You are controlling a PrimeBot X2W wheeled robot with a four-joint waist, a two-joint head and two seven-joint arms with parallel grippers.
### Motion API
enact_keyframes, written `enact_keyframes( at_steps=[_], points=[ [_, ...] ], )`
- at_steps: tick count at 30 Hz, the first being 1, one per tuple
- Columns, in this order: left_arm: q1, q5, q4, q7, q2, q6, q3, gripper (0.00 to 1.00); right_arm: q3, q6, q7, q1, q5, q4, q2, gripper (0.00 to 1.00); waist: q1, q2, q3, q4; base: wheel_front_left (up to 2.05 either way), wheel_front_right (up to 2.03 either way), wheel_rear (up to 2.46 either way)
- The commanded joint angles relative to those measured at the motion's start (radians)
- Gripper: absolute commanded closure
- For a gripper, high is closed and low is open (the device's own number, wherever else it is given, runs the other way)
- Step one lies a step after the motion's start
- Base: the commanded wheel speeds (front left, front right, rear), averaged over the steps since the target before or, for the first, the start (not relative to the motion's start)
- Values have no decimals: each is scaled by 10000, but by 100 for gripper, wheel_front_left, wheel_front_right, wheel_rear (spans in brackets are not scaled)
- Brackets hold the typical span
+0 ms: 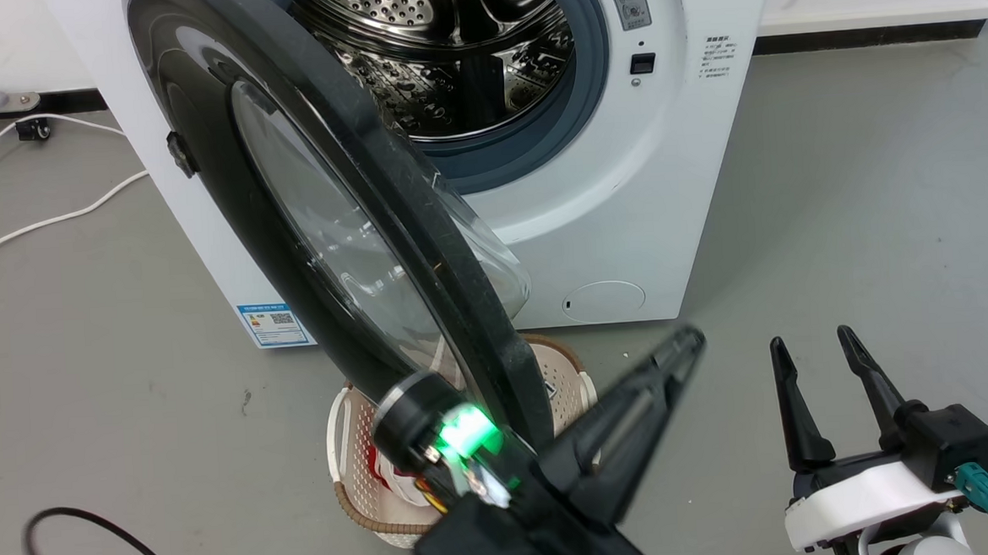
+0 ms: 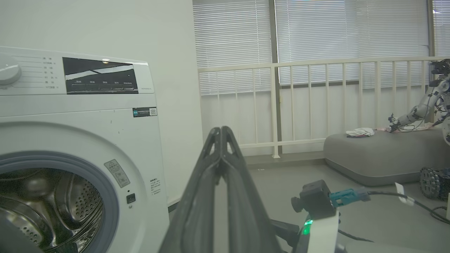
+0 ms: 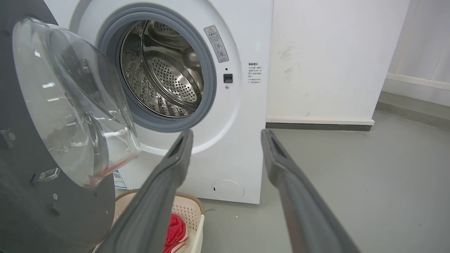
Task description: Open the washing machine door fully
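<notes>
A smooth grey floor (image 1: 837,209) runs back to a white wall. Loose white cables (image 1: 43,221) and a black cable loop (image 1: 93,535) lie well off to the left of the left gripper (image 1: 682,345). The big white boxy front-loading washing machine (image 1: 608,204) stands ahead of both grippers. Its perforated steel drum (image 1: 448,51) is exposed inside a blue-grey rubber ring (image 1: 593,78).

The large round glossy black-rimmed washing machine door (image 1: 228,198) is swung well out from the machine's left side. Its lower rim hangs over a cream plastic basket (image 1: 347,454).

The left gripper angles up and rightward just beside the door's lower edge, its fingers clenched together on nothing. I cannot tell whether its wrist touches the rim. The right gripper (image 1: 810,341) sits further right, pointing up, its fingers spread and empty, apart from the door.

Beyond the left fingertips, the left wrist view adds the machine's black display panel (image 2: 100,75), a window with white blinds (image 2: 316,31), a cream railing (image 2: 316,63), a grey cushioned seat (image 2: 379,154) and another robot (image 2: 432,102). The right wrist view gives the door's clear domed glass bowl (image 3: 70,105) from its inner side. It also shows a red cloth (image 3: 174,228) in the basket beside its left finger.
</notes>
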Motion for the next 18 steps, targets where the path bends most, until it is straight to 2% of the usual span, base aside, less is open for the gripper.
enact_keyframes(
  at_steps=[1,9,18],
  points=[
    [158,-52,101,67,83,-11,-83,100,11,-7,-32,90,27,27,32,0,0,0,-3,2,0,0,0],
    [1243,-411,1305,686,434,147,-693,100,82,-7,-26,80,81,54,32,0,0,0,78,-1,0,0,0],
    [1187,-437,2741,335,218,516,-582,100,166,-7,-17,-134,56,113,32,0,0,0,247,-60,0,0,0]
  ],
)
